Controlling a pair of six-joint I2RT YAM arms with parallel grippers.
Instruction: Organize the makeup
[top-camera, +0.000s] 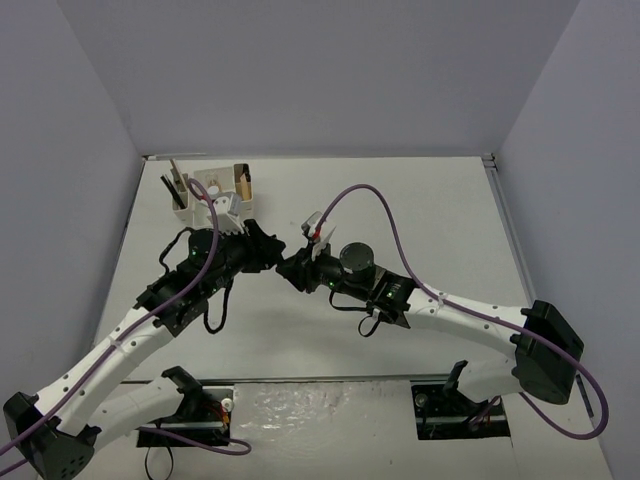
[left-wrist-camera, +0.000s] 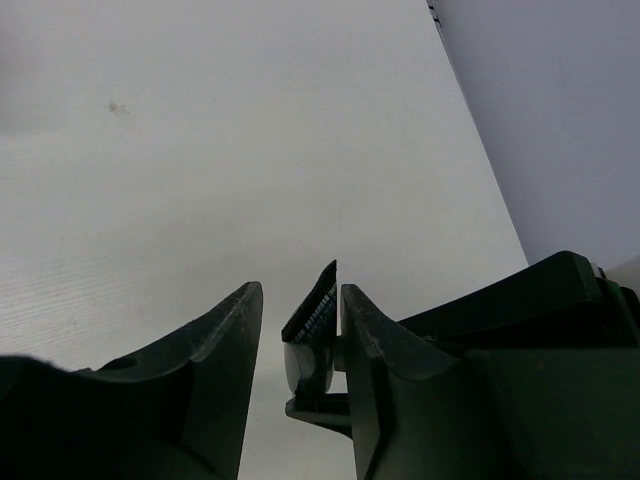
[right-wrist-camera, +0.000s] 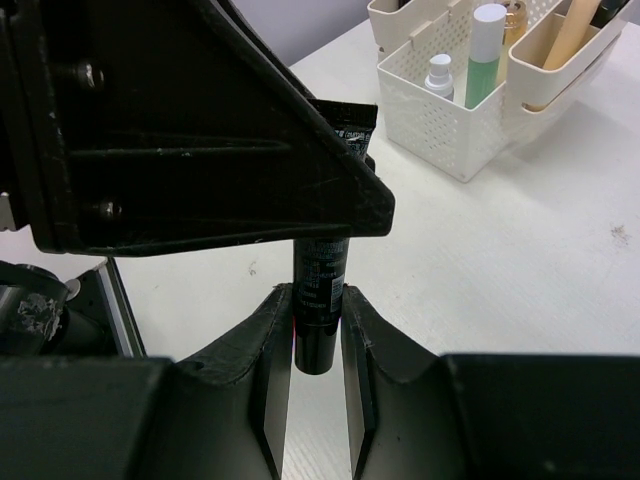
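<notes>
My right gripper (right-wrist-camera: 318, 300) is shut on a black makeup tube (right-wrist-camera: 322, 272), holding it near its cap end above the table. In the left wrist view the tube's flat crimped end (left-wrist-camera: 318, 312) stands between the fingers of my left gripper (left-wrist-camera: 302, 295). It lies against the right-hand finger, with a gap to the other one. Both grippers meet at mid-table, the left (top-camera: 276, 262) and the right (top-camera: 298, 268). A green bottle (right-wrist-camera: 486, 60), a small grey bottle (right-wrist-camera: 438, 78) and an amber one (right-wrist-camera: 515, 14) stand in the white organizer box (right-wrist-camera: 450, 125).
The organizer box (top-camera: 222, 205) stands at the back left of the table, with pencils and brushes (top-camera: 172, 185) sticking up from it. A tan stick (right-wrist-camera: 572, 32) leans in its beige compartment. Grey walls close off the table on three sides.
</notes>
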